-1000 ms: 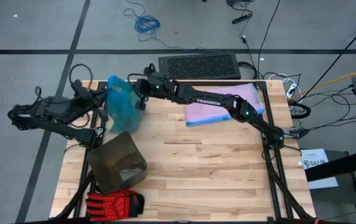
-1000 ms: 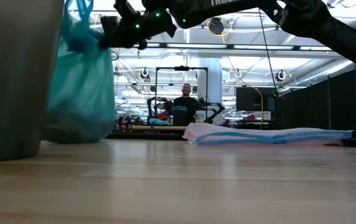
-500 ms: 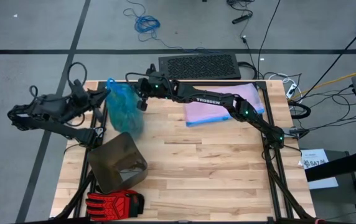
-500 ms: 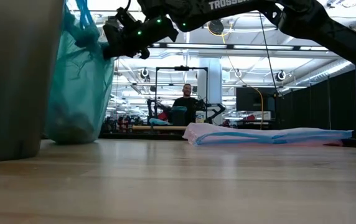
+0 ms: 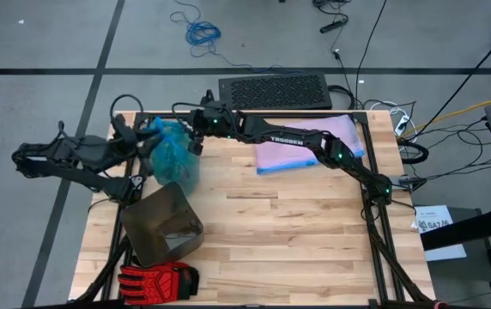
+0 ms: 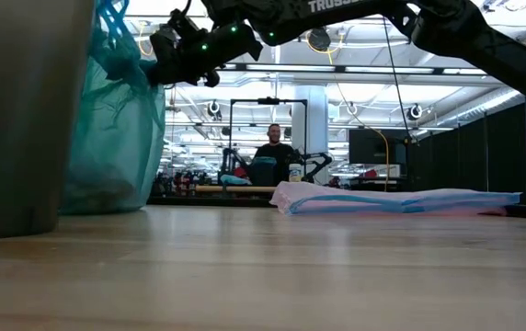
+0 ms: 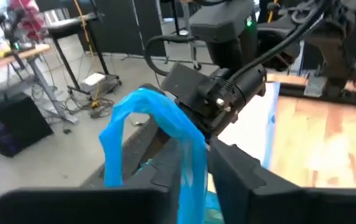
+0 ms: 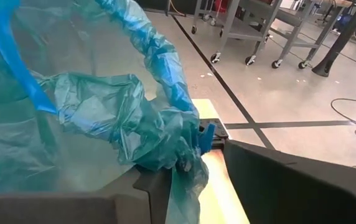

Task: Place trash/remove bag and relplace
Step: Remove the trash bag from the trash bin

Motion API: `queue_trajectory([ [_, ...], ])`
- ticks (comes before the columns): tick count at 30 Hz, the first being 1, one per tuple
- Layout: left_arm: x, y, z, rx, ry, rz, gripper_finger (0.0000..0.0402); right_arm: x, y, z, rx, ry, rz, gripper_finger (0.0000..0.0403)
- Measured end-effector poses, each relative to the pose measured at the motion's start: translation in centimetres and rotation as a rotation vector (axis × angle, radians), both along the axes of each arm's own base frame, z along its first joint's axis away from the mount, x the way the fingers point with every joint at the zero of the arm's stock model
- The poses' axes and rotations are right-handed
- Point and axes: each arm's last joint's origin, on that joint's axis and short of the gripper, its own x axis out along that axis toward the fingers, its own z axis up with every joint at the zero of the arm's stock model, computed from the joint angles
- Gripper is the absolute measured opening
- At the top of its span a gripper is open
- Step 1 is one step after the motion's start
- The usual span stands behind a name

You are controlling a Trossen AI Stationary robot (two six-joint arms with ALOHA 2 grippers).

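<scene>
Low view, nearest me, shows the bin (image 6: 19, 110) wall, with the bag (image 6: 116, 129) just behind it, its bottom resting on the surface (image 6: 263, 267). From above I see both arms meeting at its top: my left pincer (image 5: 147, 137) has a blue loop between its fingers, my right pincer (image 5: 196, 137) has bunched teal film, though I cannot tell if either really pinches. I judge the bag is being set down beside the bin, clear for a fresh liner

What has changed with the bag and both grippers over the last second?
The teal bag has sunk and slumped on the table. The left gripper has shifted toward it, its fingers parting around the blue drawstring loop. The right gripper is loosening too. The bin, glove and lilac bag are unmoved.
</scene>
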Motion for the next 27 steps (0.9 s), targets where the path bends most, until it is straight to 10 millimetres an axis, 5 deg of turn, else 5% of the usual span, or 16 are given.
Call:
queue_trajectory([
  [11, 1.8, -0.2, -0.5, 0.247, 0.232, -0.013, 0.0198, -0.1, 0.0, -0.4, -0.009, 0.044, 0.006, 0.0142],
  [21, 2.4, -0.3, -3.9, 0.26, 0.613, -0.007, 0.02, -0.1, 0.0, -0.4, -0.015, 0.049, 0.008, 0.0142],
  [27, 2.5, -0.2, -4.7, 0.264, 0.694, 0.072, 0.018, -0.1, 0.0, -0.4, -0.015, 0.054, 0.008, 0.0141],
])
